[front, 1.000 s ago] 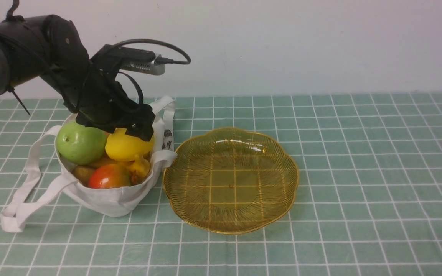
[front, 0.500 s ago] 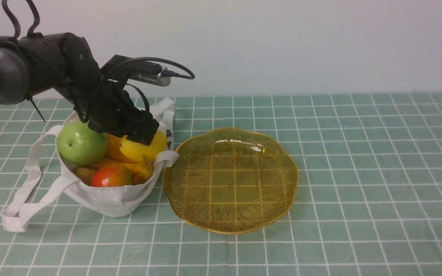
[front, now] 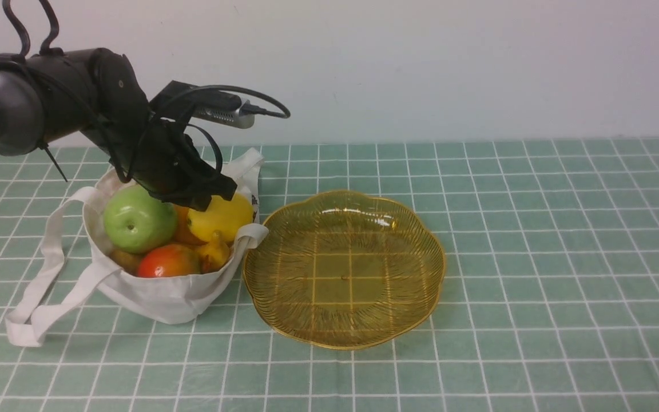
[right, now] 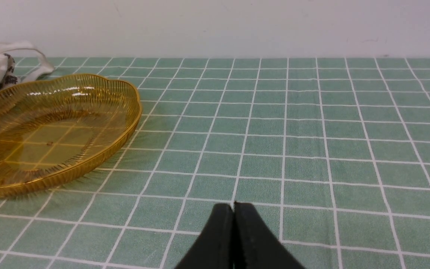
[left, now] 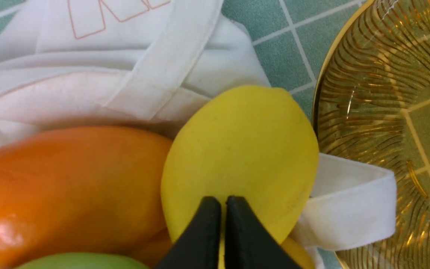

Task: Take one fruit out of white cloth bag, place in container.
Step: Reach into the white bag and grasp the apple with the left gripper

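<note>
From the front we look forward across the whole desk (front: 535, 229). Our left wrist camera hangs close behind the left claw (left: 223, 203), with the lemon (left: 237, 149) just beyond its tips. Our right wrist camera sits low behind the right claw (right: 233, 209), looking along the desk. All three views share the amber dish (front: 344, 269).

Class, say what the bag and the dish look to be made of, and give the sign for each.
Bag: woven cloth, matte off-white; it sags, folds and shows stitched hems. Dish: probably clear amber plastic, perhaps glass; glossy, ribbed, and the table grid shows through it.
</note>
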`<action>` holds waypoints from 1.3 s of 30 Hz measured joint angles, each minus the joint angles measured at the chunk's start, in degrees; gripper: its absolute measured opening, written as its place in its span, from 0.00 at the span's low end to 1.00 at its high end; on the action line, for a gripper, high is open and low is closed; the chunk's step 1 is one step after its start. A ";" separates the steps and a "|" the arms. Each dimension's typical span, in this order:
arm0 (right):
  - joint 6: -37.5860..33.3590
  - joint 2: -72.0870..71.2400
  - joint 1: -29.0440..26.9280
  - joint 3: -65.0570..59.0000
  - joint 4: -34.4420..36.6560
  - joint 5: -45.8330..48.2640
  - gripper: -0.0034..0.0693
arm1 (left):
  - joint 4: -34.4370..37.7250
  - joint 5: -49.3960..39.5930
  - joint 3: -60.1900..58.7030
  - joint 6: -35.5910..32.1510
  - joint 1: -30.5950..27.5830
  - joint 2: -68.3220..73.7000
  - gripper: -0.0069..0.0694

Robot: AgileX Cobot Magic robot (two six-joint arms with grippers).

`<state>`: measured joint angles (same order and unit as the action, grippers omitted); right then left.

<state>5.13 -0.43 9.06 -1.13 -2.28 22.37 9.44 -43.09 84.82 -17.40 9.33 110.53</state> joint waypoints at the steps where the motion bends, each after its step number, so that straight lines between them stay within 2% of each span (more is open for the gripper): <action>1: 0.00 0.00 0.00 0.00 0.00 0.00 0.03 | 0.00 -0.05 0.00 0.00 0.00 0.00 0.08; 13: 0.00 0.00 0.00 0.00 0.00 0.00 0.03 | -0.02 -0.47 0.00 0.74 0.00 -6.89 0.09; 16: 0.00 0.00 0.00 0.00 0.00 0.00 0.03 | -0.55 -0.98 0.00 4.01 0.00 -10.45 0.16; 21: 0.00 0.00 0.00 0.00 0.00 0.00 0.03 | -8.77 -4.93 0.06 14.42 0.00 -13.76 0.37; 25: 0.00 0.00 0.00 0.00 0.00 0.00 0.03 | -19.34 -9.83 0.06 28.24 0.00 -13.51 0.64; 28: 0.00 0.00 0.00 0.00 0.00 0.00 0.03 | -23.45 -10.72 0.06 34.67 0.00 -12.39 0.83; 32: 0.00 0.00 0.00 0.00 0.00 0.00 0.03 | -23.80 -10.72 0.06 37.66 0.00 -11.10 0.97; 39: 0.00 0.00 0.00 0.00 0.00 0.00 0.03 | -22.85 -10.61 0.06 38.47 0.00 -8.00 0.99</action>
<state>5.13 -0.43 9.06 -1.13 -2.28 22.37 -13.41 -53.70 84.89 21.07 9.33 102.54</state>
